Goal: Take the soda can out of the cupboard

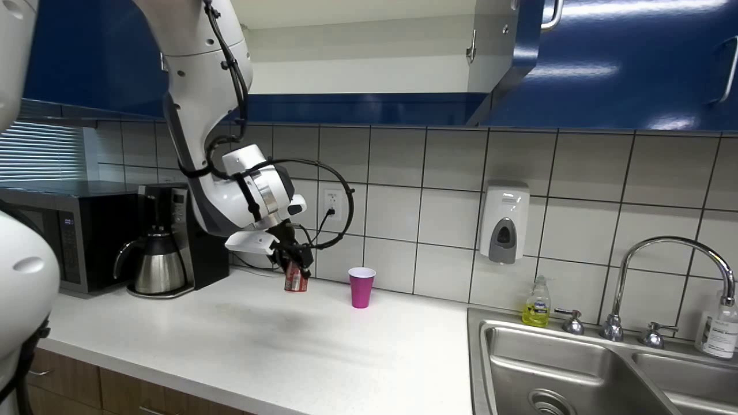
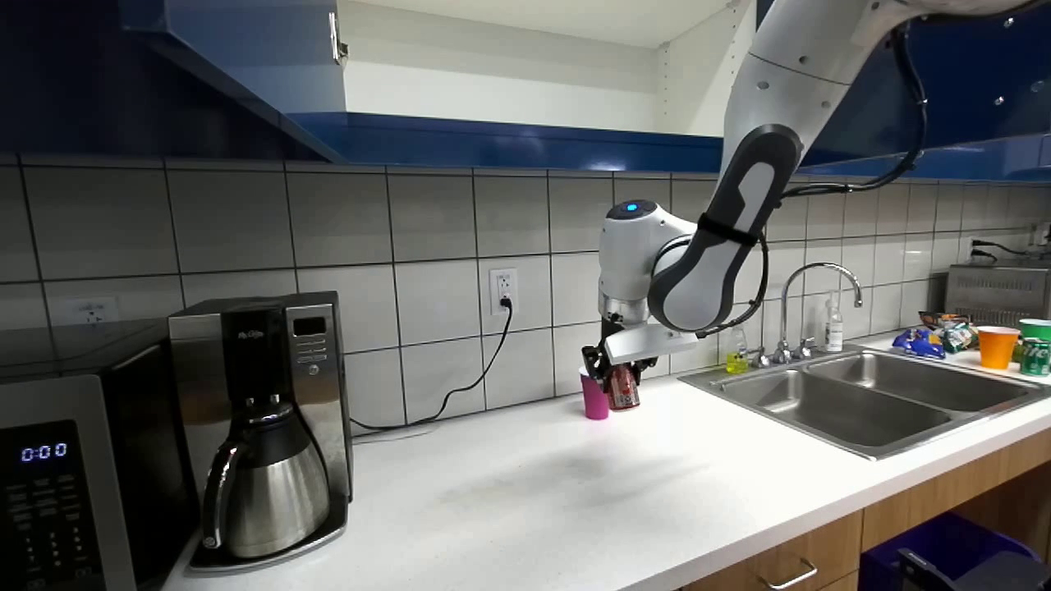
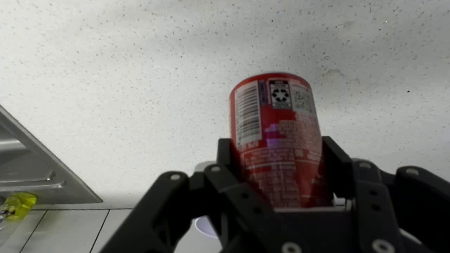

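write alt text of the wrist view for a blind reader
A black claw grips a red soda can, its barcode visible, with speckled white countertop behind it. A metal sink corner and a bottle of yellow liquid show at lower left.

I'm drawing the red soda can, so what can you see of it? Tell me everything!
The soda can is a red cylinder that looks like metal, with pale print, a barcode, a recycling mark and a square code. The end effector grips it by its sides, hiding its upper part. It tilts slightly, outside the cupboard, well above the white counter.
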Robot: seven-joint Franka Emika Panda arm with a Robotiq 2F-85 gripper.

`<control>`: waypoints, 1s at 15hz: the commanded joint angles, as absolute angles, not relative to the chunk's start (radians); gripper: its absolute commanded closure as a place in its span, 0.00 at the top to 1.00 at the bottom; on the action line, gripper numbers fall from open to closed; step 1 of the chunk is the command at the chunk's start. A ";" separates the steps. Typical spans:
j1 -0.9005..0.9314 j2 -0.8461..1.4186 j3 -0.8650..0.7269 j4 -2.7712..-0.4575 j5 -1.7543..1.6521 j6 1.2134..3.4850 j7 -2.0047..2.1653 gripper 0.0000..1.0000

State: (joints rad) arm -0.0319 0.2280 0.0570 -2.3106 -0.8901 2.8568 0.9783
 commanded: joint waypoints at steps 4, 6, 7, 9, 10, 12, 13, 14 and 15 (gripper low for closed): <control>0.042 0.367 -0.021 -2.195 -1.107 2.928 1.203 0.38; 0.062 0.403 -0.043 -2.171 -1.157 2.941 1.255 0.38; 0.071 0.418 -0.054 -2.159 -1.182 2.949 1.282 0.38; 0.088 0.455 -0.076 -2.135 -1.228 2.961 1.332 0.38; 0.094 0.473 -0.084 -2.126 -1.246 2.965 1.353 0.38; 0.104 0.507 -0.099 -2.107 -1.273 2.973 1.391 0.38; 0.109 0.524 -0.106 -2.098 -1.286 2.980 1.411 0.38; 0.113 0.540 -0.110 -2.090 -1.296 2.986 1.424 0.38; 0.117 0.557 -0.115 -2.080 -1.306 2.990 1.443 0.38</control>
State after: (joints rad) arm 0.0922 0.5120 -0.0848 -2.1274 -1.2481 2.9610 1.3625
